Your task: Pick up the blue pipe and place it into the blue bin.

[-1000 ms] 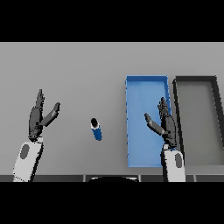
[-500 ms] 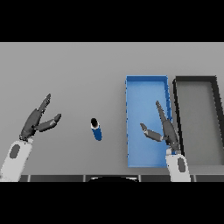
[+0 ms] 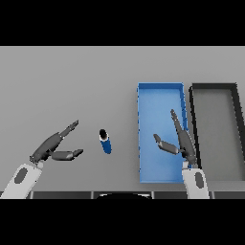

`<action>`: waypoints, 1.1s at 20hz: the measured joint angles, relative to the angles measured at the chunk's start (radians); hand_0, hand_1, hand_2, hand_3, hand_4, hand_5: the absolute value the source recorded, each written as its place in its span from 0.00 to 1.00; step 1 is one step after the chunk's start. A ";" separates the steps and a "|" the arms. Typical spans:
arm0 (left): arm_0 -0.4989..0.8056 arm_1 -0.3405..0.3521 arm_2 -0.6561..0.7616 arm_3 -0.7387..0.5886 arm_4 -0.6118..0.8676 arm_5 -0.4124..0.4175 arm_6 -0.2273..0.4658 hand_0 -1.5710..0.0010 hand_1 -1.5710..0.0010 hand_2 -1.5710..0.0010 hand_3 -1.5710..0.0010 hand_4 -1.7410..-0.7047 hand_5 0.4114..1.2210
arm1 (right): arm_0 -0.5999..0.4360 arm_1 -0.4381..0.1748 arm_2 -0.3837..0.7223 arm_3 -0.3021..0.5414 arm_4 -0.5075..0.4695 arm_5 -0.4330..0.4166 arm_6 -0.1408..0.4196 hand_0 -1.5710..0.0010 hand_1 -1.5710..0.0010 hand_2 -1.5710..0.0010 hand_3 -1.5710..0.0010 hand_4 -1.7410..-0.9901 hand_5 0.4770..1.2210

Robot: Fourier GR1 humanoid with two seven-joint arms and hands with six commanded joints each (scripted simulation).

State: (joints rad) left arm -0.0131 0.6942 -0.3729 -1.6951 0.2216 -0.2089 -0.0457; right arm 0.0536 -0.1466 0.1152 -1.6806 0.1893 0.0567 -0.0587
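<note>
The blue pipe is a short blue cylinder with a dark open top, standing upright on the grey table left of the blue bin. My left hand hovers a little left of the pipe, fingers straight and thumb spread toward it, not touching it. Over the near right part of the blue bin, my right hand is open with its thumb pointing left. The bin holds nothing that I can see.
A black bin with a grey floor stands directly right of the blue bin, their long sides almost touching. Both bins run from the middle of the table toward its near edge.
My left hand has tilted and swung right, toward the pipe, and dropped lower. The right hand has turned so its thumb spreads left over the bin. The pipe has not moved.
</note>
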 measured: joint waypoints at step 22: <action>-0.158 -0.369 -0.186 0.284 -0.204 0.068 -0.042 1.00 1.00 0.98 1.00 0.62 0.13 | 0.013 0.003 -0.011 -0.007 -0.018 0.005 0.013 1.00 1.00 1.00 1.00 0.73 0.10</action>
State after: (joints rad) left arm -0.1706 0.3252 -0.5587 -1.4110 0.0175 -0.1404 -0.0872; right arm 0.0663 -0.1435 0.1042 -1.6876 0.1718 0.0615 -0.0452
